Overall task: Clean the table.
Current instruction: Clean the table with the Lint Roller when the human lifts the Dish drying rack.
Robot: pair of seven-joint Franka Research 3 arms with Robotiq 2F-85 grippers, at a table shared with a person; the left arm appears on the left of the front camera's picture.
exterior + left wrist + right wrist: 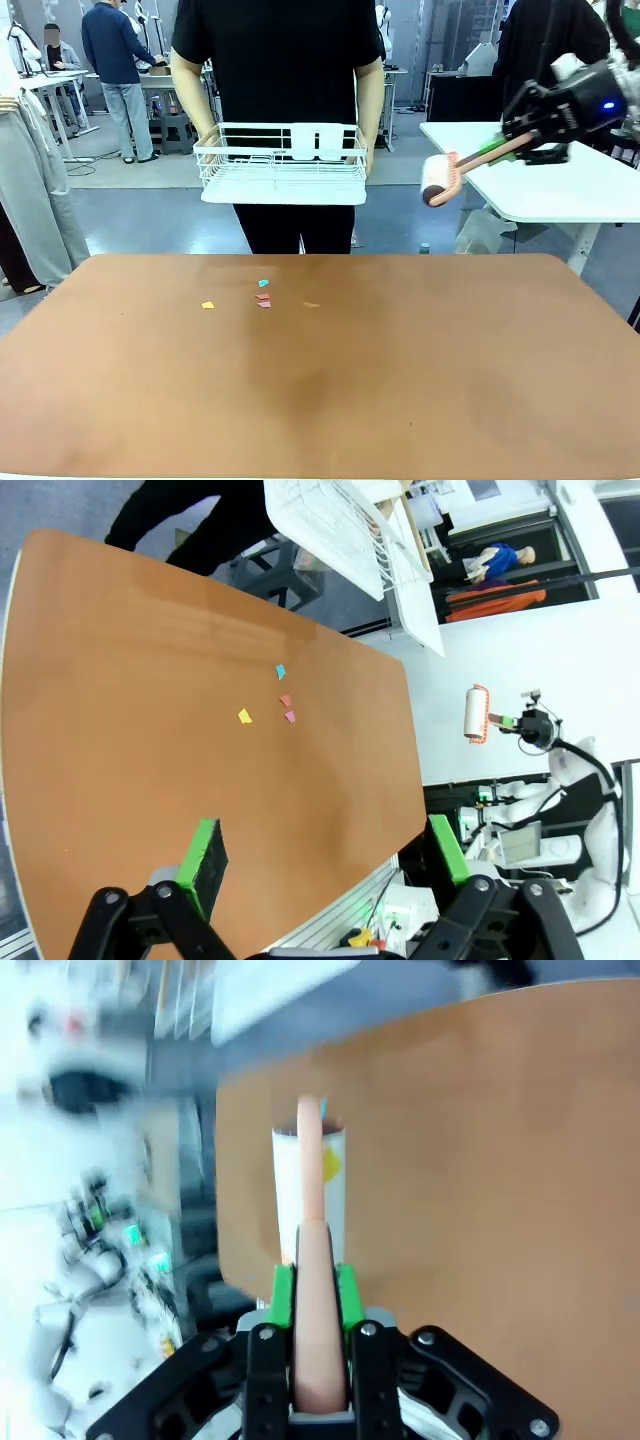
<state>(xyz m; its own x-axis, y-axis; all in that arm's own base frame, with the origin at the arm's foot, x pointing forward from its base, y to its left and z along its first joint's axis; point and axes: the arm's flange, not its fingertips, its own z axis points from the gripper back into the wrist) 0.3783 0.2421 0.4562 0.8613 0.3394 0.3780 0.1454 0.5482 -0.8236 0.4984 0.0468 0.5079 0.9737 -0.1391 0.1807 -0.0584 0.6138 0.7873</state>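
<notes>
Scraps [263,298] lie unswept near the tabletop's [400,385] far edge, cleaning seemingly not yet begun: right gripper [314,1295] pinching a roller [438,180] aloft, left gripper [323,858] spread.

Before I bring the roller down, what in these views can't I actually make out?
- Right wrist view: motion blur, and the lint roller covers most of the paper scraps; their count is unreadable there.
- Front view: faint orange spot on the table, too small to tell scrap from stain.
- Front view: what the person's basket holds, hidden by its own base and wires.
</notes>
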